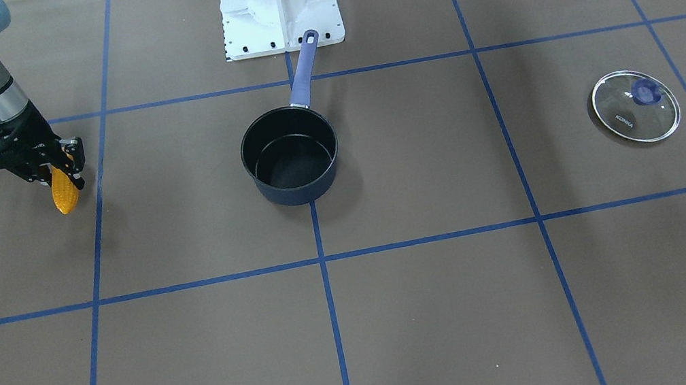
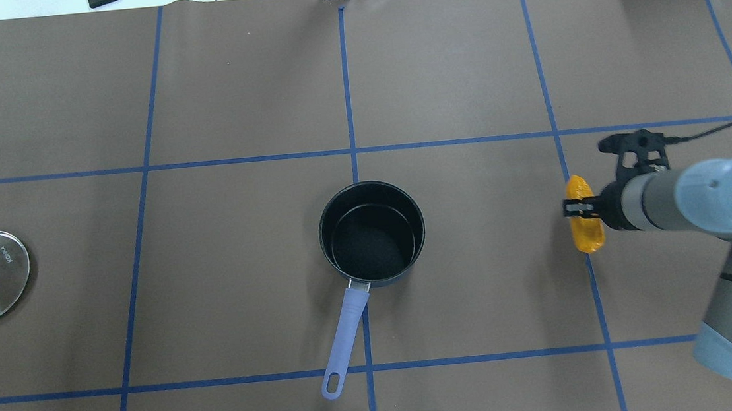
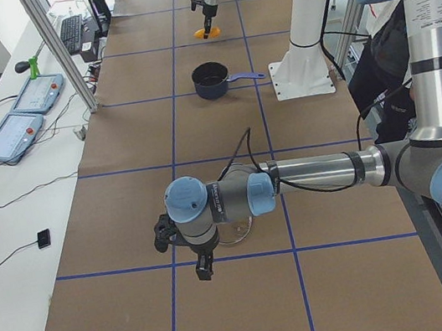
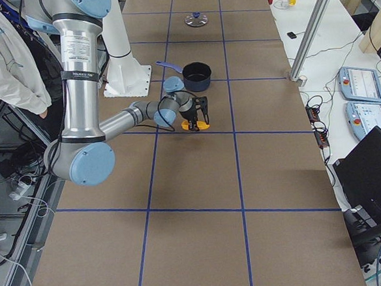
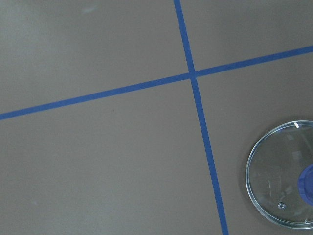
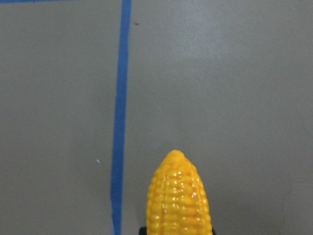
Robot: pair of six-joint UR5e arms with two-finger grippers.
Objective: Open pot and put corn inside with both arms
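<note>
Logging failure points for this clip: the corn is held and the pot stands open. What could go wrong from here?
1. The right gripper holds the corn with much of the cob jutting past the jaws, so it may pivot or slip on the way.
2. The pot is some way off and nothing steadies it. A clipped rim could shove it, or the corn could land outside.

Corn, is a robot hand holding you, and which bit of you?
Yes. The right gripper is shut on the corn, pinching its middle; the two ends stick out on either side.
</note>
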